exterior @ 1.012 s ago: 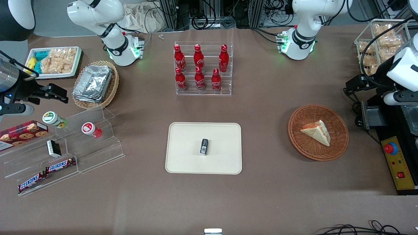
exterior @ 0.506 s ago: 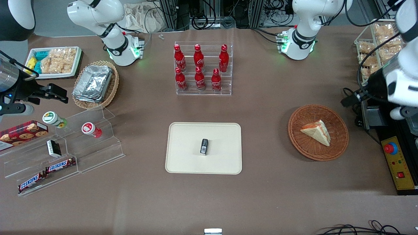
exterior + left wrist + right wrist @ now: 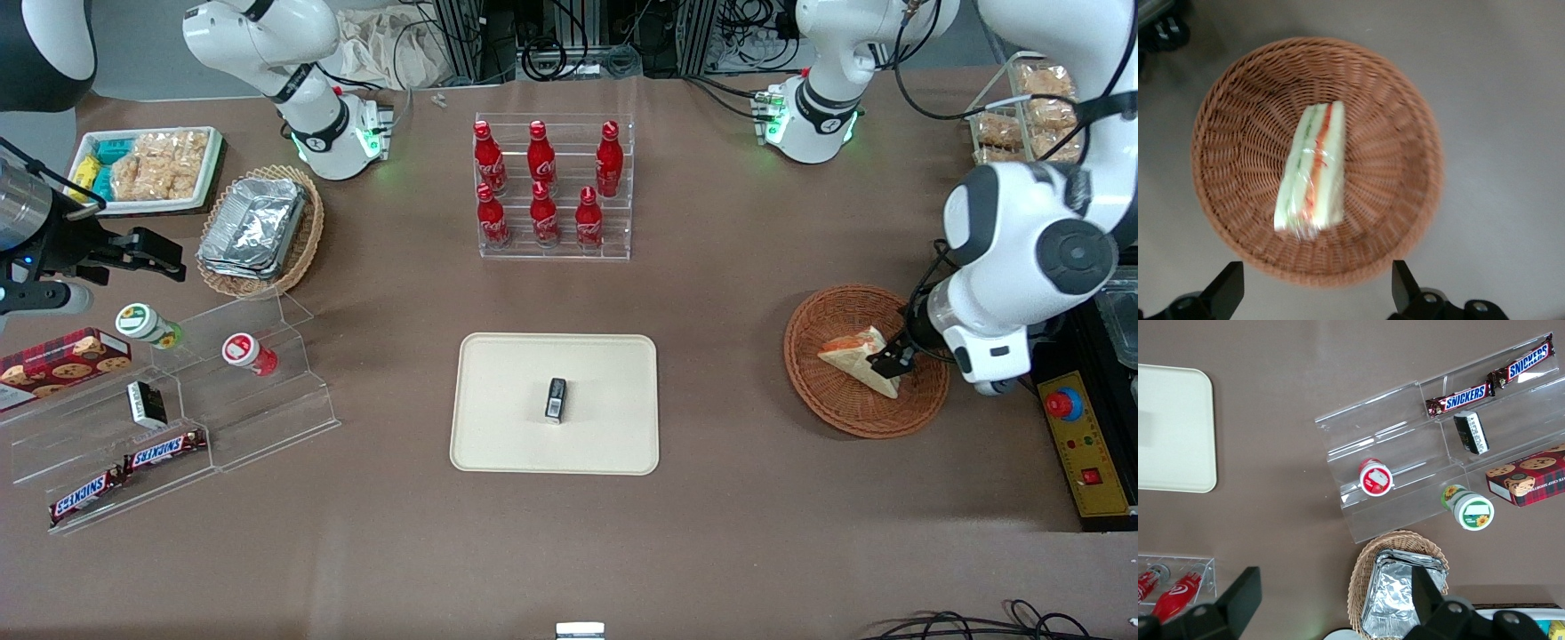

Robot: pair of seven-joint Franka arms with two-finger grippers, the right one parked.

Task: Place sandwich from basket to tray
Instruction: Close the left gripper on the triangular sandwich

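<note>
Left wrist view: wide-spread pincer (image 3: 1313, 293) hovers seemingly above sandwich (image 3: 1313, 170) lying in basket (image 3: 1231, 113).

A triangular sandwich (image 3: 858, 359) of pale bread, with orange-red and green filling seen along its edge, was resting on edge inside the round reddish-brown wicker basket (image 3: 827, 400). The cream rectangular tray (image 3: 498, 373) was set well apart, toward the table's middle. The gripper (image 3: 889, 363) was held spread wide above the sandwich.
</note>
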